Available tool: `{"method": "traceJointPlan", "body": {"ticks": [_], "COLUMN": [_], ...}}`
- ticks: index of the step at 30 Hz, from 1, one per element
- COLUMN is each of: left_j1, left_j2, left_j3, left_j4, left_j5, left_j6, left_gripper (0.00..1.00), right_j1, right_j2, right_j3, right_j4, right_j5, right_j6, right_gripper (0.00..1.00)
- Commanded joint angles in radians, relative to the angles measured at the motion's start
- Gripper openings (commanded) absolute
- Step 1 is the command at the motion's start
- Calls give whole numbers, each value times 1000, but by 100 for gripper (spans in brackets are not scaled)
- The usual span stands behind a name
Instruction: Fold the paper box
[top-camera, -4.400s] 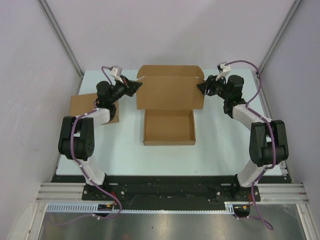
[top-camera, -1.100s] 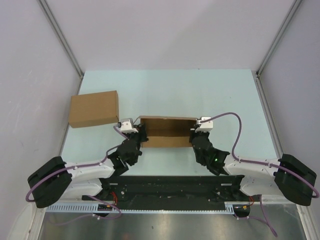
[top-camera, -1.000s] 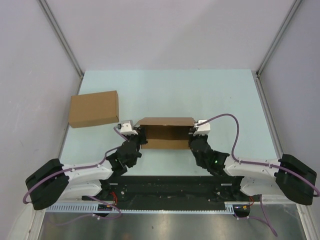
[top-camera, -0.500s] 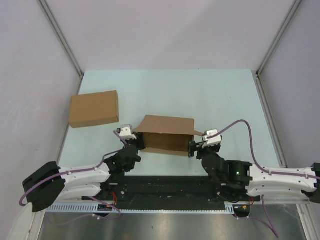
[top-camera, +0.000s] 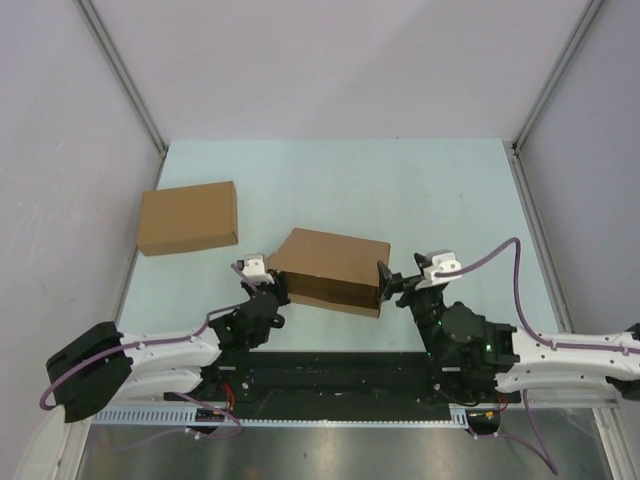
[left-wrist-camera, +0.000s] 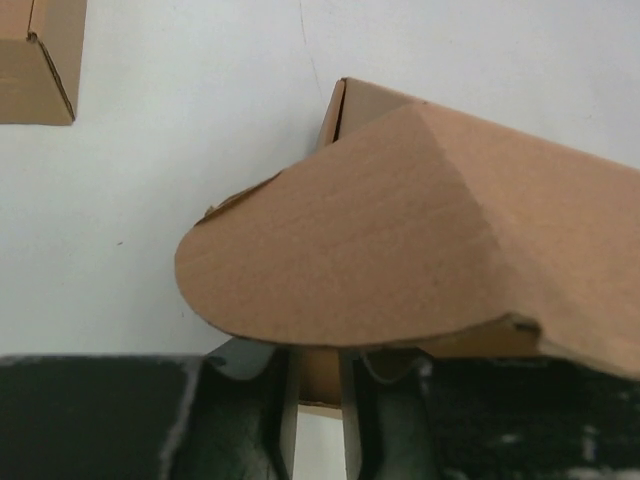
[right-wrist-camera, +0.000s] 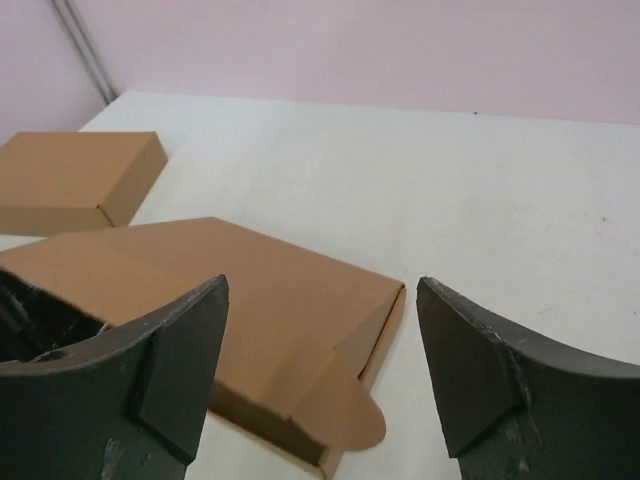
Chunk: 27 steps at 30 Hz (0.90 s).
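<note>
The paper box (top-camera: 330, 268) lies near the table's front, lid folded down, turned a little clockwise. In the left wrist view its lid (left-wrist-camera: 420, 230) covers the middle and right of the frame, with a rounded flap (left-wrist-camera: 300, 290) hanging over my fingers. My left gripper (top-camera: 272, 291) (left-wrist-camera: 318, 372) is at the box's left front corner, its jaws nearly together with nothing between them. My right gripper (top-camera: 395, 283) (right-wrist-camera: 320, 287) is wide open and empty, just off the box's right end. There a rounded tab (right-wrist-camera: 350, 415) sticks out from the corner of the box (right-wrist-camera: 220, 290).
A second plain brown box (top-camera: 188, 217) lies shut at the left side of the table, and also shows in the right wrist view (right-wrist-camera: 75, 180) and the left wrist view (left-wrist-camera: 40, 55). The pale table (top-camera: 400, 190) stretches behind. Metal posts and walls stand on both sides.
The lid came down onto the box and the box swung slightly clockwise. My right gripper opened wider and moved toward the table's front. My left gripper moved down to the box's left front corner.
</note>
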Motion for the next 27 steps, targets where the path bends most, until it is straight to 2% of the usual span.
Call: {"method": "traceJointPlan", "body": {"ticks": [1,4,7,10,11,13,15,17,18,19,24,25,27], "left_j1": [-23,-37,-54,-80,-94,-121,-173,-212,-216,-216,-216,-216,-216], "left_j2": [-26,-55,-124,-205,-254,-304,-374,-403,-402,-394,-295,-273,-220], "left_j3": [4,7,21,41,56,70,97,139,156,175,303,358,419], "left_j4": [-64,-143,-272,-458,-572,-727,-842,-1026,-1105,-1262,-1548,-1649,-1742], "left_j5": [-24,-15,2,13,20,24,-4,-16,-41,-53,-108,-145,-189], "left_j6": [-46,-80,-134,-218,-270,-319,-420,-522,-577,-708,-1000,-1095,-1161], "left_gripper": [26,31,38,43,44,44,44,43,42,42,41,40,40], "right_j1": [-258,-419,-472,-483,-487,-490,-493,-500,-504,-507,-526,-527,-536], "right_j2": [126,216,319,396,410,436,467,482,484,484,450,441,416], "right_j3": [89,91,91,86,83,71,65,47,37,28,-27,-36,-67], "right_j4": [-27,-41,-27,-27,-21,-12,-8,-8,-8,-11,-45,-65,-77], "right_j5": [-336,-537,-650,-700,-710,-744,-755,-758,-764,-766,-766,-764,-766], "right_j6": [152,243,258,272,277,281,285,289,295,297,297,300,303], "right_gripper": [79,74,67,62,61,55,50,44,42,41,39,38,38]}}
